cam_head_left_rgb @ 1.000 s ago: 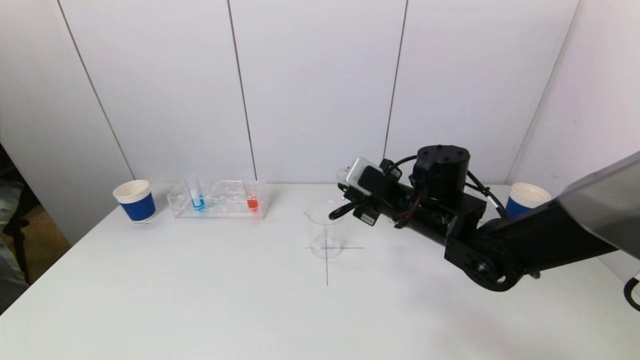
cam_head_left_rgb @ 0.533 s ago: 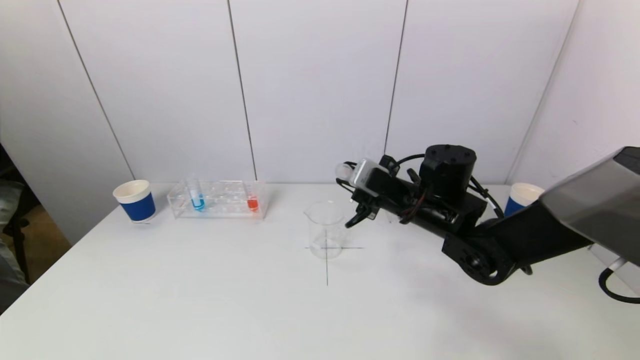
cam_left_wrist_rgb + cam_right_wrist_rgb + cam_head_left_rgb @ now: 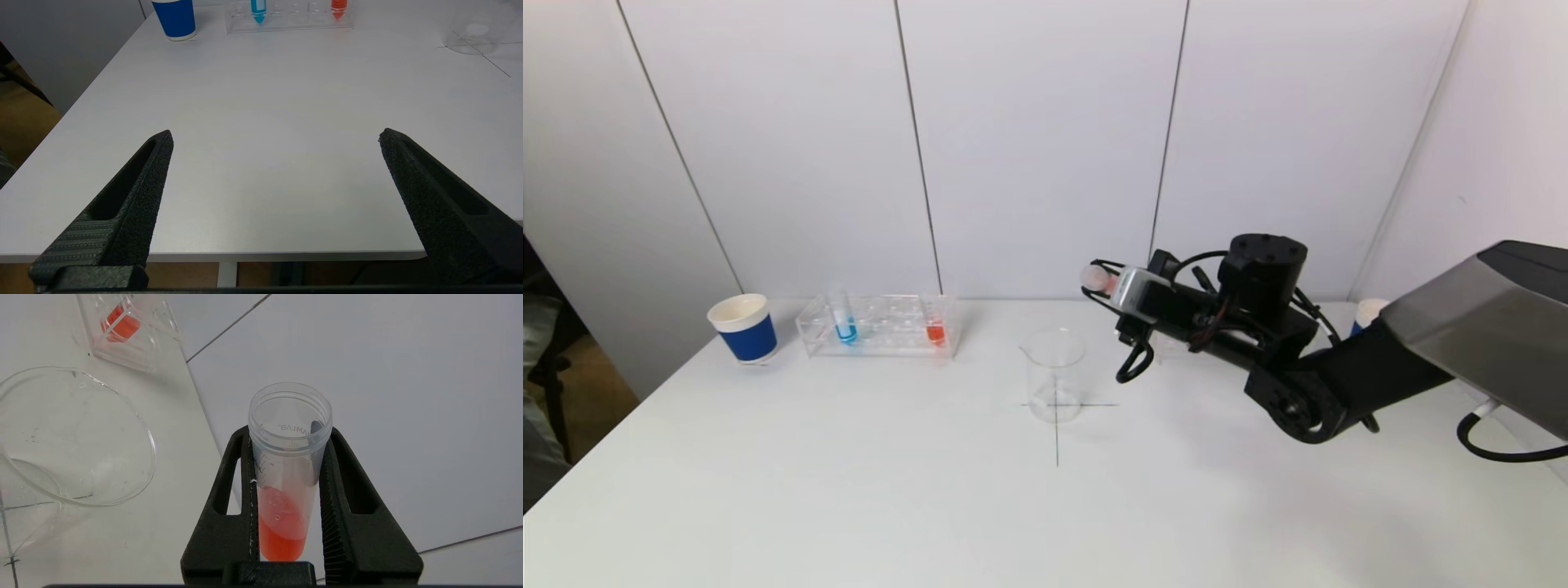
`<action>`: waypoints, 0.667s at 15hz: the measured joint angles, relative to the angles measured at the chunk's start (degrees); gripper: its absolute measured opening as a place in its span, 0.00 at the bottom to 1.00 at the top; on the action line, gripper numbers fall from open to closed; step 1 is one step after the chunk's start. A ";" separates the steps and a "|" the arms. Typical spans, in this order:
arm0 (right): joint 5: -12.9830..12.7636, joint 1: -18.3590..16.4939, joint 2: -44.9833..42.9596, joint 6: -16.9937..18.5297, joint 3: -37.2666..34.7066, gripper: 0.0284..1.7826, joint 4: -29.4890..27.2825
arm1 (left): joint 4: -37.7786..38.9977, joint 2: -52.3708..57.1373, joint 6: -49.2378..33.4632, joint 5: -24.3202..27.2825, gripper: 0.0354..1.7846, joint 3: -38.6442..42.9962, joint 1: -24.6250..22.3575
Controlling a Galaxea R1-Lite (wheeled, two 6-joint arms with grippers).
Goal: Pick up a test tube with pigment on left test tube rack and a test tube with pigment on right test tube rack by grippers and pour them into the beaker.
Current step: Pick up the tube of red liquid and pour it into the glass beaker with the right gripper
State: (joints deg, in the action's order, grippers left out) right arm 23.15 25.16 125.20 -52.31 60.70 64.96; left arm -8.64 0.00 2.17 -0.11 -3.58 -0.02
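I see my right hand point(image 3: 286, 498) clamped on the red tube point(image 3: 286, 473) right of the beaker point(image 3: 1054, 374) — left hand point(image 3: 273, 139) spread wide, empty.

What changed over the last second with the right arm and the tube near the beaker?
The right gripper, shut on the test tube of red liquid, shifted slightly just right of the beaker and turned at the wrist. The beaker, the left rack and the left blue cup stayed put.
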 joint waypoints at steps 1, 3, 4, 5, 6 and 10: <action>0.02 -0.06 0.33 -0.55 0.22 0.26 -0.02 | 0.00 0.00 0.02 0.01 0.99 0.00 0.00; 0.68 -0.06 0.88 -1.82 0.51 0.26 -0.05 | 0.00 0.00 0.02 0.00 0.99 0.00 0.00; 1.21 -0.05 1.12 -2.54 0.66 0.26 -0.09 | 0.02 0.00 0.02 0.01 0.99 0.00 0.00; 1.54 -0.02 1.29 -3.10 0.73 0.26 -0.13 | 0.00 0.00 0.02 -0.02 0.99 0.00 0.00; 1.55 0.11 1.43 -3.56 0.77 0.26 -0.20 | 0.02 0.00 0.02 0.00 0.99 0.00 0.00; 1.79 0.66 1.82 -5.29 1.01 0.26 -0.37 | 0.02 0.00 0.02 -0.02 0.99 0.00 0.00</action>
State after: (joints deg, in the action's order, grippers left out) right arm 24.94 25.82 127.01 -57.60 61.71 64.60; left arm -8.62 0.00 2.19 -0.13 -3.58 -0.02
